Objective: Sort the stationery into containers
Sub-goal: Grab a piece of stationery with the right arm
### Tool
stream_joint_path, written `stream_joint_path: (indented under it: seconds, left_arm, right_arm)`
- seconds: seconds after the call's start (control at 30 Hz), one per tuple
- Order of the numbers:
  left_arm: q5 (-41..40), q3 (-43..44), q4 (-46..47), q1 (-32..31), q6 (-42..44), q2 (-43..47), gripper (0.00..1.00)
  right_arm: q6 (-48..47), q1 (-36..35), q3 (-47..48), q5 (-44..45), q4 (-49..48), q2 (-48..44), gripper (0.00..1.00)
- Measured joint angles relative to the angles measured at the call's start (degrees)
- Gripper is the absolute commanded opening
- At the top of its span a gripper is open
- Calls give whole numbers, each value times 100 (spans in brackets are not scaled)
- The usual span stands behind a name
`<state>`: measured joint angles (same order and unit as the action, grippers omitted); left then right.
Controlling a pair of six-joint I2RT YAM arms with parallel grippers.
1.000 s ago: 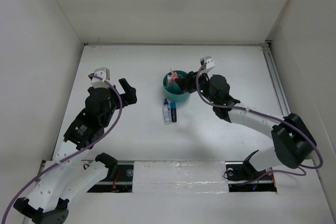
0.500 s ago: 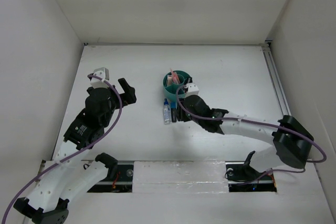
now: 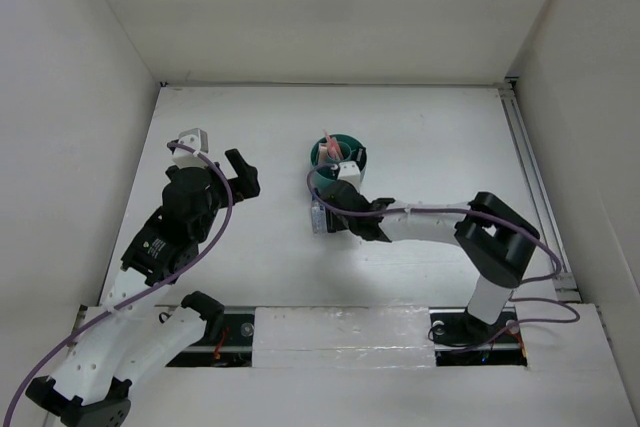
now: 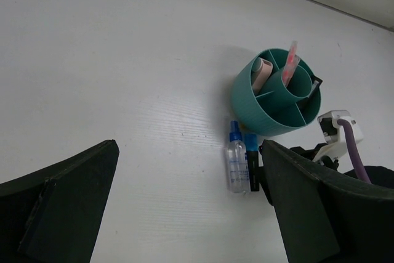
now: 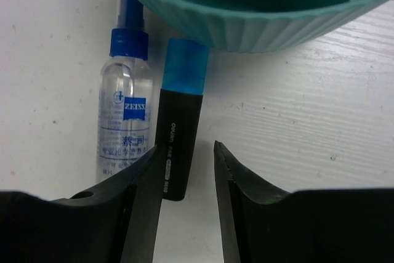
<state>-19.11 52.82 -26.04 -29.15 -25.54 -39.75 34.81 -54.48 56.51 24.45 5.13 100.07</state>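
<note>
The round teal organizer (image 3: 337,155) stands mid-table and shows in the left wrist view (image 4: 274,106) and the right wrist view (image 5: 246,29). It holds a pink pencil (image 4: 290,61) and a pinkish-tan item (image 4: 263,73). Just in front of it on the table lie a clear blue-capped spray bottle (image 5: 125,121) and a black marker with a blue cap (image 5: 178,133), side by side. My right gripper (image 5: 188,161) is open, low over the marker's rear end, jaws either side of it. My left gripper (image 3: 245,175) is open and empty, far to the left.
The bottle (image 4: 236,164) lies close to the marker's left side (image 4: 250,161). White walls enclose the table (image 3: 430,127) on three sides. A metal rail (image 3: 528,162) runs along the right edge. The right arm (image 3: 440,219) stretches across the table's middle.
My right gripper has swung from beside the organizer's rim down and toward the near side, to the marker on the table. The left arm has not moved.
</note>
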Motion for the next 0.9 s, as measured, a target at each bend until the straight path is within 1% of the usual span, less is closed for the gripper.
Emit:
stream_joint_path:
  seconds: [0.1, 0.67, 0.7, 0.8, 0.83, 0.87, 0.9]
  left_arm:
    - [26, 0, 2, 0, 2, 0, 100]
    - [94, 0, 2, 0, 2, 0, 100]
    - [94, 0, 2, 0, 2, 0, 100]
    - [94, 0, 2, 0, 2, 0, 100]
    - [94, 0, 2, 0, 2, 0, 100]
    - [94, -2, 2, 0, 2, 0, 100]
    - [94, -2, 2, 0, 2, 0, 100]
  right_arm:
    - [-4, 0, 162, 81, 9, 160, 45]
    - [-57, 136, 533, 133, 13, 656, 45]
    - [-57, 146, 544, 129, 15, 658, 44]
    - [-79, 157, 544, 127, 24, 658, 34]
    - [-76, 157, 544, 125, 24, 658, 26]
    - [-70, 157, 544, 125, 24, 658, 24]
    - [-72, 157, 544, 122, 24, 656, 24]
